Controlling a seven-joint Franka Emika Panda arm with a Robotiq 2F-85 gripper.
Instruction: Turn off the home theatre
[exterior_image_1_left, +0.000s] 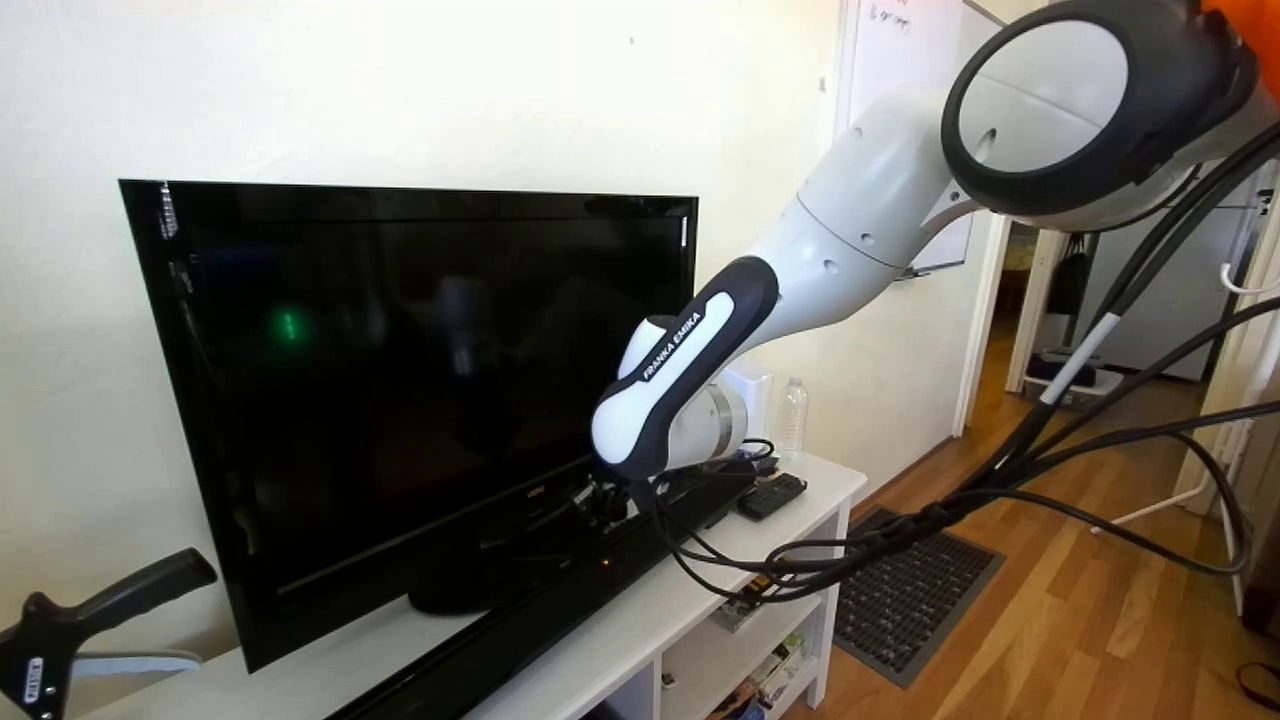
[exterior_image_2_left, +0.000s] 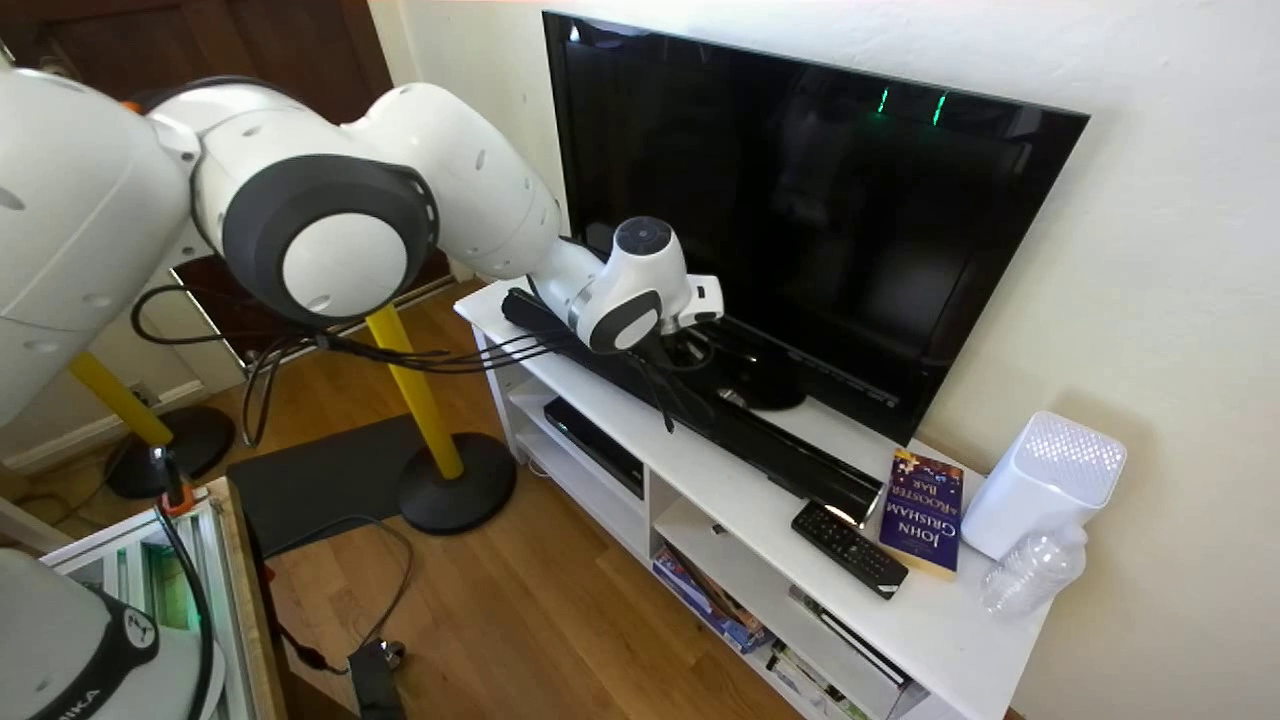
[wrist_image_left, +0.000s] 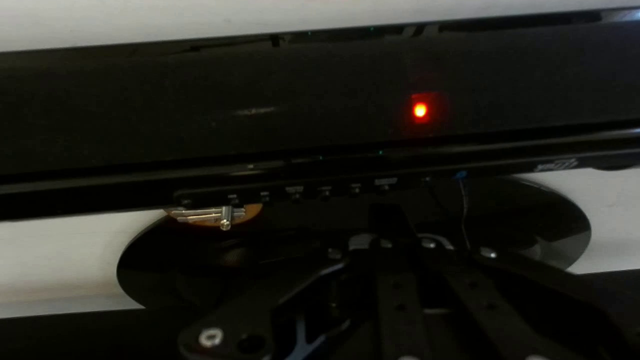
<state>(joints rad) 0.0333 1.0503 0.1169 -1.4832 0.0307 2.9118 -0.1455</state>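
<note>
The home theatre is a long, slim black soundbar (exterior_image_1_left: 545, 625) lying in front of the TV; it also shows in an exterior view (exterior_image_2_left: 800, 462). In the wrist view the soundbar (wrist_image_left: 175, 110) spans the picture, with a red light (wrist_image_left: 420, 110) lit on its front. A row of small labelled buttons or sockets (wrist_image_left: 325, 193) runs along its rear edge. My gripper (wrist_image_left: 389, 215) has its fingers together, pointing at this rear row, with nothing visible between them. Contact cannot be told. In both exterior views the dark gripper (exterior_image_1_left: 608, 503) (exterior_image_2_left: 685, 350) is hard to make out between TV and soundbar.
The black TV (exterior_image_1_left: 420, 380) (exterior_image_2_left: 800, 220) stands close behind the gripper on its round base (wrist_image_left: 165, 270). A thin cable with a blue plug (wrist_image_left: 461, 175) is right of the fingertips. A remote (exterior_image_2_left: 850, 548), book (exterior_image_2_left: 922, 510), white box (exterior_image_2_left: 1045, 480) and bottle (exterior_image_2_left: 1035, 572) stand at one end.
</note>
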